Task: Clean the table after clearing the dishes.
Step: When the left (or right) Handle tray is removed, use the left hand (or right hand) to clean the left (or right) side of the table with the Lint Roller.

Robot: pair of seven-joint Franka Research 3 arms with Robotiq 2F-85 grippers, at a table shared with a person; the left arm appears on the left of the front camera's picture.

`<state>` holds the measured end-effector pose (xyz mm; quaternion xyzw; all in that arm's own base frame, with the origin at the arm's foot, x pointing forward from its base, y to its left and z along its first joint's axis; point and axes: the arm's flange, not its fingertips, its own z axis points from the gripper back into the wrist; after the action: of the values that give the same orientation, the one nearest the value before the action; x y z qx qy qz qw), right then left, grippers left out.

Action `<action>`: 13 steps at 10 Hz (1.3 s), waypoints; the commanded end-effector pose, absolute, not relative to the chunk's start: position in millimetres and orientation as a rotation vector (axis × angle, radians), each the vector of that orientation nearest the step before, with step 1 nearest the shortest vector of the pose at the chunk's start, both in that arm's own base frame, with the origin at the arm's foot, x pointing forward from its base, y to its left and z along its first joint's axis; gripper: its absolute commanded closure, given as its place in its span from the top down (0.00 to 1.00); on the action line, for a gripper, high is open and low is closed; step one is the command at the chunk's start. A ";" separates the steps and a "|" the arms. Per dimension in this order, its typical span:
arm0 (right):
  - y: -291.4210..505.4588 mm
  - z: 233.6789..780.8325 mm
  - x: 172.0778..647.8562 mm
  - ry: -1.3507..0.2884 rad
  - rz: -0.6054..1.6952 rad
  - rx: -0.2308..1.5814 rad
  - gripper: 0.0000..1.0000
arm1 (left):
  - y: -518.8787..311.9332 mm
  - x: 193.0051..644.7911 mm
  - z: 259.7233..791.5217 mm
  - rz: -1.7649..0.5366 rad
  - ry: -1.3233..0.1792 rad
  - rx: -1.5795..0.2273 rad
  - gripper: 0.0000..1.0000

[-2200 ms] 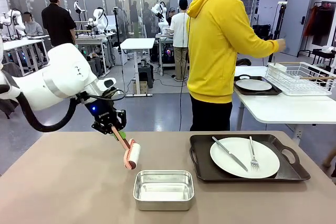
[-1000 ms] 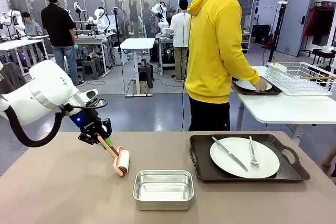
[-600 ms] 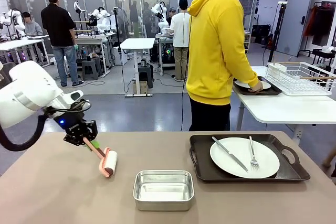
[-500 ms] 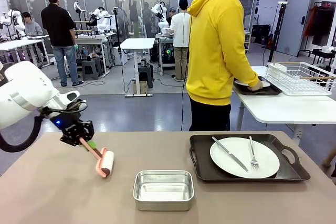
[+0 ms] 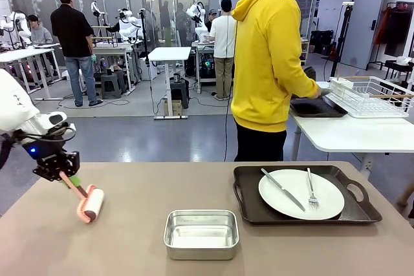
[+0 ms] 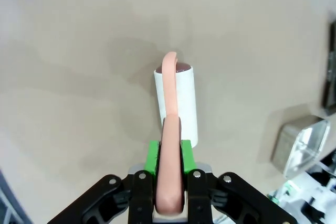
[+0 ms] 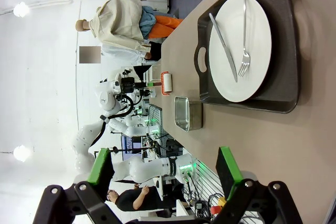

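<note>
My left gripper [image 5: 62, 173] is shut on the pink handle of a lint roller [image 5: 90, 203], whose white roll rests on the taupe table [image 5: 136, 250] near its left edge. In the left wrist view the green pads [image 6: 152, 153] clamp the handle, and the roller [image 6: 176, 103] lies straight ahead. A white plate [image 5: 301, 194] with a knife [image 5: 283, 189] and a fork [image 5: 312, 192] sits on a dark tray [image 5: 249, 192] at the right. My right gripper [image 7: 164, 166] hangs open above the table, apart from the plate [image 7: 241, 51] and tray [image 7: 286, 45].
A steel pan [image 5: 201, 233] stands near the front middle of the table. A person in a yellow hoodie stands beyond it with a hand holding a plate lifted off a second dark tray [image 5: 317, 106] on a white side table, next to a wire rack [image 5: 372, 95].
My left arm has swept the roller leftward across the table, from near the steel pan to the left edge. The person has lifted the plate off the far tray.
</note>
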<state>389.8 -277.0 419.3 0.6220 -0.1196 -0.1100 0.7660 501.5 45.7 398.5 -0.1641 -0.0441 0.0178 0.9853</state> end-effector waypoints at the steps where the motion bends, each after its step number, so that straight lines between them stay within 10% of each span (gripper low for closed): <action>1: -276.3 422.7 388.0 -0.264 -0.233 1.355 1.00 | 66.6 480.9 354.1 0.025 0.054 -0.122 0.21; 7: -276.3 422.7 388.0 -0.264 -0.233 1.355 1.00 | 78.7 468.3 366.2 0.060 0.113 0.112 0.21; 13: -276.3 422.7 388.0 -0.264 -0.233 1.355 1.00 | 55.9 434.9 504.8 -0.037 -0.161 0.021 0.21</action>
<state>389.8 -277.0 419.4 0.6220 -0.1196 -0.1100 0.7660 451.3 56.5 482.1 0.0248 -0.0590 -0.0081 0.9979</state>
